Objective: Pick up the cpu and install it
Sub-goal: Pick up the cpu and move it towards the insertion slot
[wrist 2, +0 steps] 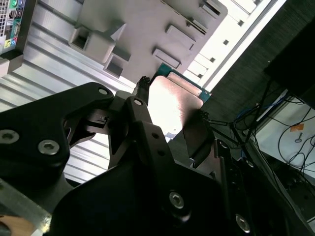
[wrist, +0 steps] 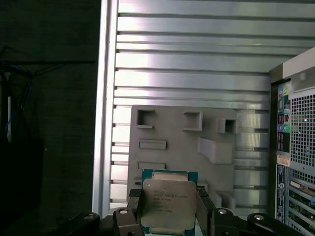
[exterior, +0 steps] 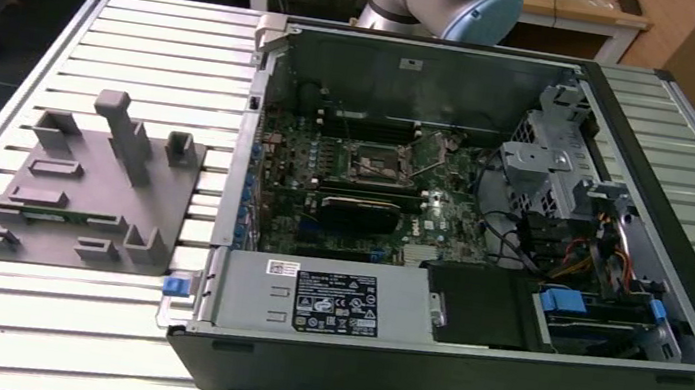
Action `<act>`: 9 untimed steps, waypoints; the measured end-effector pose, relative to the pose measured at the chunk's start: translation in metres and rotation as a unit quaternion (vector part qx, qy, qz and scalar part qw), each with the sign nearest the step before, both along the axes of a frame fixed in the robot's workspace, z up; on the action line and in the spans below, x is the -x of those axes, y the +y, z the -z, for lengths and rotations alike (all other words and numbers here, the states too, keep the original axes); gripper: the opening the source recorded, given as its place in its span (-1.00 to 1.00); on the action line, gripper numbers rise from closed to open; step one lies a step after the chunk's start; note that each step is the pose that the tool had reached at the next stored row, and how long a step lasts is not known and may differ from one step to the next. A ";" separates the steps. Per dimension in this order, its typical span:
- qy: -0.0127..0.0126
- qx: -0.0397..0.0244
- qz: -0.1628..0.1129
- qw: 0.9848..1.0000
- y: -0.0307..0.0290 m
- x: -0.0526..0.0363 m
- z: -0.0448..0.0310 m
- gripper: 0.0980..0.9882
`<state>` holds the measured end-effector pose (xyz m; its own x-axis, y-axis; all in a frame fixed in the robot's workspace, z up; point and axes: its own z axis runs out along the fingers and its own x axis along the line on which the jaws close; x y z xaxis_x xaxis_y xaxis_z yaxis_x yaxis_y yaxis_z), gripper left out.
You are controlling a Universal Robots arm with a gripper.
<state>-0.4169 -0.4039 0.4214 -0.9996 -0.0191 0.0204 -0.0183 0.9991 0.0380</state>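
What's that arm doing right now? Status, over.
Copy: gripper shut on cpu, gripped by its edges. It hangs clear of the grey fixture. Open computer case alongside; nothing seen blocking.

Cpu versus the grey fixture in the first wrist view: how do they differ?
The cpu is small, flat and silver-topped; the grey fixture is far larger, with raised blocks. The cpu is clamped in the gripper; the fixture lies on the slatted table. Both are rectangular.

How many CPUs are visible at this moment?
1. The cpu is gripped in the hand, seen against the grey fixture in both wrist views; the computer case could hide another.
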 end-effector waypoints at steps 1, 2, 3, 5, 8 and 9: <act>0.000 0.000 0.000 1.000 0.0000 -0.0005 0.0000 -0.03; 0.000 0.000 0.000 1.000 0.0000 -0.0011 0.0000 -0.03; 0.000 0.000 0.000 1.000 0.0000 -0.0015 0.0000 -0.03; 0.000 0.000 0.000 1.000 0.0000 -0.0024 0.0000 -0.03; 0.000 0.000 0.000 1.000 0.0000 -0.0038 0.0000 -0.03; 0.000 0.000 0.000 1.000 0.0000 -0.0043 0.0000 -0.03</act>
<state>-0.4126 -0.4040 0.4214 -0.9996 -0.0192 0.0204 -0.0184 0.9991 0.0380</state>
